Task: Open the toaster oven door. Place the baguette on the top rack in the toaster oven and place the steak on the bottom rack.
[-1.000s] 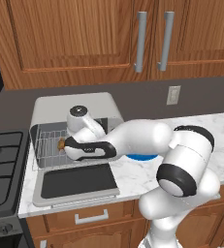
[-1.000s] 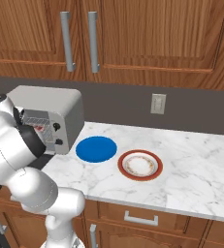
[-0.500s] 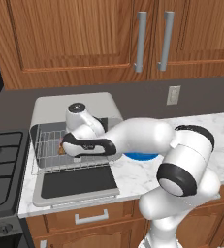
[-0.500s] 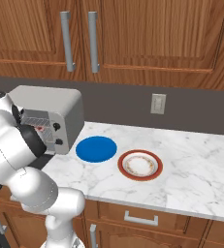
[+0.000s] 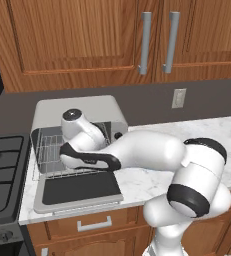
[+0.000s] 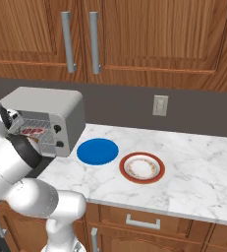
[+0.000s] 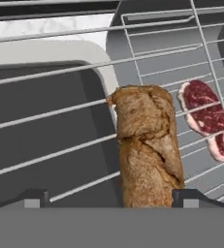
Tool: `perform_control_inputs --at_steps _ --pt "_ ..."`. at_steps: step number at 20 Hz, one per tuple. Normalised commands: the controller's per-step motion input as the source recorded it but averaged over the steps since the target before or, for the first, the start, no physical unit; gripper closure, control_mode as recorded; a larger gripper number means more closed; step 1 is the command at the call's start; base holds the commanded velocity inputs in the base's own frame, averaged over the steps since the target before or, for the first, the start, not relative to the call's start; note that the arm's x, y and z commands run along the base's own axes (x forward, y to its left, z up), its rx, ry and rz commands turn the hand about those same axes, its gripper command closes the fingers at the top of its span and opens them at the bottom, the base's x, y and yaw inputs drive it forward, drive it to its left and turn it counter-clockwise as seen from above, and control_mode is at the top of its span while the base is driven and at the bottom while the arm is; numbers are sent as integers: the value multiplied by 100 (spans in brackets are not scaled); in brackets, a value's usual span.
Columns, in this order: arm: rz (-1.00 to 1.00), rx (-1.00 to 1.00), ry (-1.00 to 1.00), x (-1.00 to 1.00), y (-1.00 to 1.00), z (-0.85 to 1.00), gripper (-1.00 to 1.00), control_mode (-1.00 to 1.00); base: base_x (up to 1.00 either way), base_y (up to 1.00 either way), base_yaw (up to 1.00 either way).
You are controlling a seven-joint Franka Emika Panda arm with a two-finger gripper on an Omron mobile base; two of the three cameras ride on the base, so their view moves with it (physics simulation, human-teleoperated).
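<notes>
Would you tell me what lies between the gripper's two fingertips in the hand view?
The baguette lies between them, resting on the top rack, seen in the hand view.

Colours showing around the toaster oven

Light grey toaster oven (image 5: 82, 107) is housing a brown baguette (image 7: 146, 145) and a red, white-marbled steak (image 7: 208, 117); beside it are sitting a blue plate (image 6: 98, 151) and a red-rimmed plate (image 6: 142, 167).

The toaster oven (image 5: 79, 112) is being viewed from behind the arm's left, looking forward and down over the open door (image 5: 79, 189). From the right, the same oven (image 6: 48, 106) is being seen obliquely across the counter (image 6: 193, 162). The baguette (image 7: 147, 145) is being looked at closely along the gripper, through the racks.
</notes>
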Motion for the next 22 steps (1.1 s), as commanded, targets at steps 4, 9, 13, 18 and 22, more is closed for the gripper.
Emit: perform_control_inputs --at_steps 4,9,13,18,22 --pt "-60 6 2 -39 17 0 -100 -100 0 0 0" --pt "-72 8 6 -30 13 -3 -100 -100 0 0 0" --pt "-68 12 20 -24 3 0 -100 -100 0 0 0" --pt "-56 6 17 -12 0 -19 -100 -100 0 0 0" --pt "-46 3 0 -2 0 -39 -100 -100 0 0 0"
